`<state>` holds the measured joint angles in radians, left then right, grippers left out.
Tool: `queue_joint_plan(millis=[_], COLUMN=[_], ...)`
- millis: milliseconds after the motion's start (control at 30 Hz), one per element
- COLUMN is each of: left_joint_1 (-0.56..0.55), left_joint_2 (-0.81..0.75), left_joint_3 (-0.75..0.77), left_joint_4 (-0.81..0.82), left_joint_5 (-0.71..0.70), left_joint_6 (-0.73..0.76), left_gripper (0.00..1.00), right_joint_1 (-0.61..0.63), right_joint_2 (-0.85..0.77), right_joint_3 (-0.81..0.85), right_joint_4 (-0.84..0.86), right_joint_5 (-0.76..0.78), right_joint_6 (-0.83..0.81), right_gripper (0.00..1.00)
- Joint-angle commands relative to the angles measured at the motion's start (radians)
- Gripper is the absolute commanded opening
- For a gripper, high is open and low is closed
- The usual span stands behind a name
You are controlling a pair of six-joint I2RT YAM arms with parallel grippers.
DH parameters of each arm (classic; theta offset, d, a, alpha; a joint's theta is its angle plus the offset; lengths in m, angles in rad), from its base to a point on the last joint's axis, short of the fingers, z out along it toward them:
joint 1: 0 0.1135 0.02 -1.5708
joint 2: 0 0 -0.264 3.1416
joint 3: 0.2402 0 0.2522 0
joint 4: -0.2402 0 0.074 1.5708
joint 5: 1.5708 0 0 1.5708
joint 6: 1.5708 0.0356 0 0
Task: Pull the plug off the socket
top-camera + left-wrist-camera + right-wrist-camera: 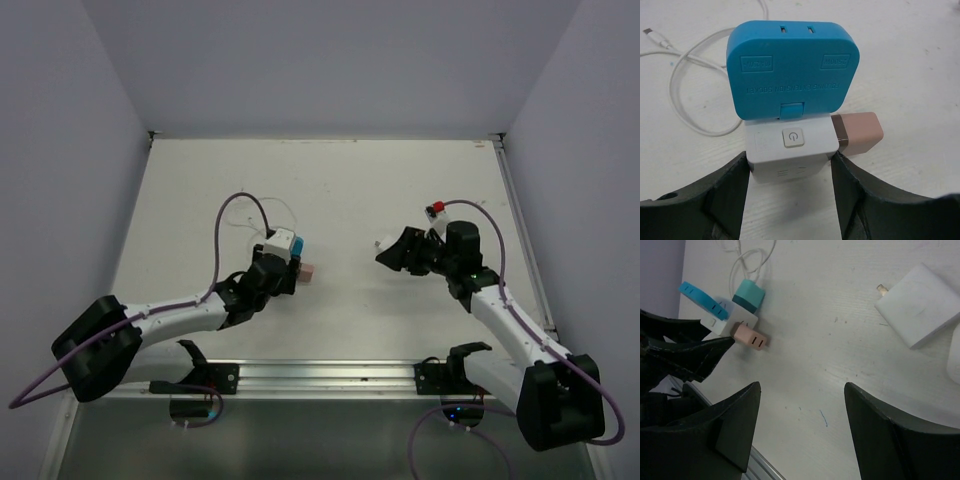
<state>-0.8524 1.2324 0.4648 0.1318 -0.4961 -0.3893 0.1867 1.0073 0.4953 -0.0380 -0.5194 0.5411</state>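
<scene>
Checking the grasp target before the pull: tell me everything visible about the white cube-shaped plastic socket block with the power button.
The white plastic cube socket block is held above the white table. It looks glossy with rounded edges, and its upward face shows a square power button and faint markings. A flat blue plug adapter sits in its far face, a small pink plug sticks out of one side, and a teal plug out of another. The left gripper is closed on it, black fingers pressing opposite sides.
</scene>
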Motion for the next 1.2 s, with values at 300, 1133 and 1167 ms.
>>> queue_joint_plan(millis=[300, 1133, 1167], left_joint_1=[-0.007, -0.023, -0.023], left_joint_2=[0.044, 0.090, 0.088], left_joint_3=[0.005, 0.031, 0.031], left_joint_4=[0.189, 0.210, 0.210], left_joint_5=[0.433, 0.519, 0.519], left_joint_6=[0.164, 0.148, 0.148], left_gripper=[0.43, 0.31, 0.30], right_joint_1=[0.246, 0.497, 0.502], right_joint_2=[0.046, 0.421, 0.438], right_joint_3=[0.089, 0.347, 0.351], right_joint_4=[0.075, 0.127, 0.127], right_joint_5=[0.051, 0.242, 0.240], right_joint_6=[-0.087, -0.167, -0.167], right_gripper=[0.71, 0.59, 0.57])
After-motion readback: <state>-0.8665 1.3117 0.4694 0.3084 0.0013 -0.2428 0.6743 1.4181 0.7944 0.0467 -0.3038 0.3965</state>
